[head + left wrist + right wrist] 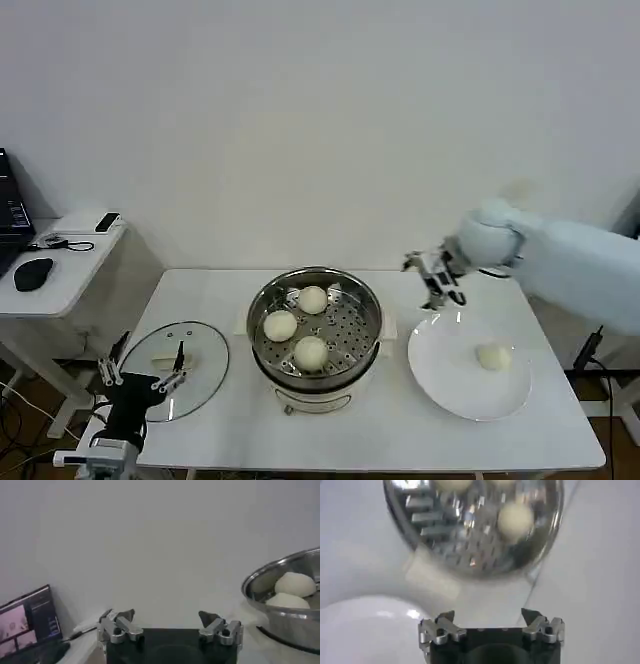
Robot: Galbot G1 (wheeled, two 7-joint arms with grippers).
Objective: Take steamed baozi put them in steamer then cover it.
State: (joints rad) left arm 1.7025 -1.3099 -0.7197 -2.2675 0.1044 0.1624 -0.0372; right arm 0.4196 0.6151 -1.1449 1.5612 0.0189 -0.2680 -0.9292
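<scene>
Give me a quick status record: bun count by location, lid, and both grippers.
buns in steamer: three baozi on the perforated tray
buns left: one baozi on the white plate, at
cover: flat on the table, to the robot's left of the steamer, not on it
right gripper: open, empty, above the far edge of the plate, between plate and steamer
left gripper: open, empty, raised at the table's near left corner, over the cover's edge

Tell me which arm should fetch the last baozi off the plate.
Right. The right gripper hangs open well above the plate's far rim, with the last baozi below and off to one side. The left gripper sits across the steamer, by the cover.
</scene>
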